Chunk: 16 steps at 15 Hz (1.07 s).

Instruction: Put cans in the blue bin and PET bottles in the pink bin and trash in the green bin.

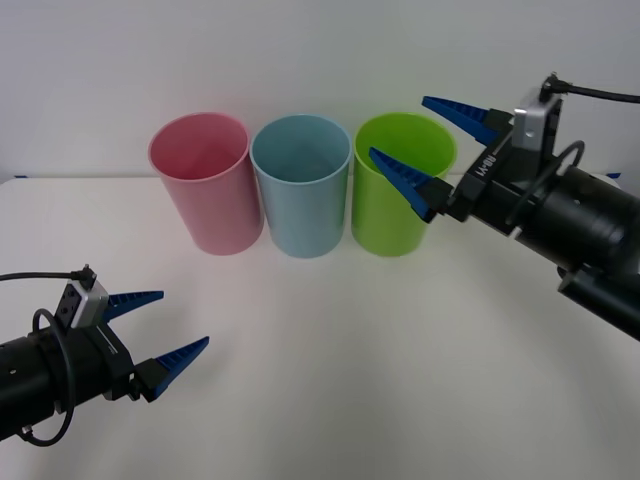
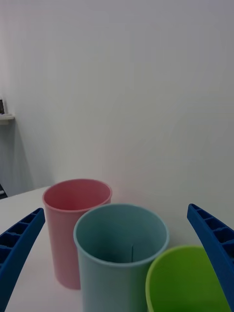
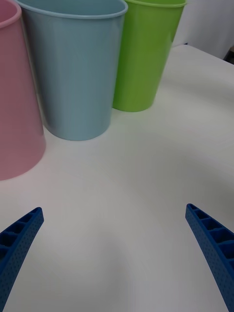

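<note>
Three tall cup-shaped bins stand in a row at the back of the white table: the pink bin (image 1: 203,190) on the left, the blue bin (image 1: 300,190) in the middle, the green bin (image 1: 398,200) on the right. My right gripper (image 1: 398,126) hangs open just above the green bin's rim, with nothing between its fingers. The right wrist view looks down on the pink bin (image 2: 68,229), blue bin (image 2: 112,263) and green bin (image 2: 185,278). My left gripper (image 1: 183,318) is open and empty, low over the table's front left. The cans, PET bottles and trash are out of view.
The white table (image 1: 330,380) stretches bare between the bins and my left gripper. A plain white wall stands close behind the bins. The left wrist view faces the pink bin (image 3: 14,97), blue bin (image 3: 73,73) and green bin (image 3: 146,53) from the front.
</note>
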Each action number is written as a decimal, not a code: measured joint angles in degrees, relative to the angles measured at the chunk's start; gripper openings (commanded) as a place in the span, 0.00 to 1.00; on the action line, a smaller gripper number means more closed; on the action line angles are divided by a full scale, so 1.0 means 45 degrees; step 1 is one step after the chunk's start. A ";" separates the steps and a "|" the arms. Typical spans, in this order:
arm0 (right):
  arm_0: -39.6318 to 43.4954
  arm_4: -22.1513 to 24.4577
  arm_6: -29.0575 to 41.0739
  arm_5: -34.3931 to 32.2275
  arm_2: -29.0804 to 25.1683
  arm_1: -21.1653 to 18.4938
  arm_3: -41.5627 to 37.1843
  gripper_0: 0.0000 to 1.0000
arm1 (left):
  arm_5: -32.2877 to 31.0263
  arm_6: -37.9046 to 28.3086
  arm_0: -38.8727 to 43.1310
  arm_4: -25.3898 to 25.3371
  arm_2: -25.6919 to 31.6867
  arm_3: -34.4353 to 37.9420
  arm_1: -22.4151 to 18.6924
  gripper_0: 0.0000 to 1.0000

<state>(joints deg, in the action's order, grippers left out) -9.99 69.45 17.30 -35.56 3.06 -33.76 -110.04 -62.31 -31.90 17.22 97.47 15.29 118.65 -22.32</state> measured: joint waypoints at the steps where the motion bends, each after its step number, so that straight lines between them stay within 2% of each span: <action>1: 0.0810 0.0012 -0.0009 -0.0774 -0.0691 0.0000 -0.0367 1.00 | 0.0000 0.0000 0.0000 0.0000 0.0000 0.0000 0.0000 1.00; 5: 0.3865 0.0020 -0.0262 -0.3185 -0.2876 0.0053 -0.1351 1.00 | 0.0000 0.0000 0.0000 0.0000 0.0000 -0.0001 0.0000 1.00; 7: 0.4962 0.0130 -0.0850 -0.4065 -0.3637 0.0506 -0.1491 1.00 | 0.0000 0.0000 0.0000 0.0000 0.0000 0.0000 0.0000 1.00; 11: 0.6208 0.1275 -0.1303 -0.6356 -0.5204 0.1674 -0.1506 1.00 | 0.0000 0.0000 0.0001 0.0000 0.0000 0.0000 0.0000 1.00; 16: 0.7036 0.1462 -0.1703 -0.8450 -0.6371 0.1668 -0.1092 1.00 | 0.0000 0.0000 0.0001 0.0000 0.0000 0.0000 0.0000 1.00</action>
<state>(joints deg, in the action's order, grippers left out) 21.68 76.02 9.64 -73.59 -25.61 -26.26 -114.96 -62.31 -31.90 17.23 97.47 15.29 118.65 -22.32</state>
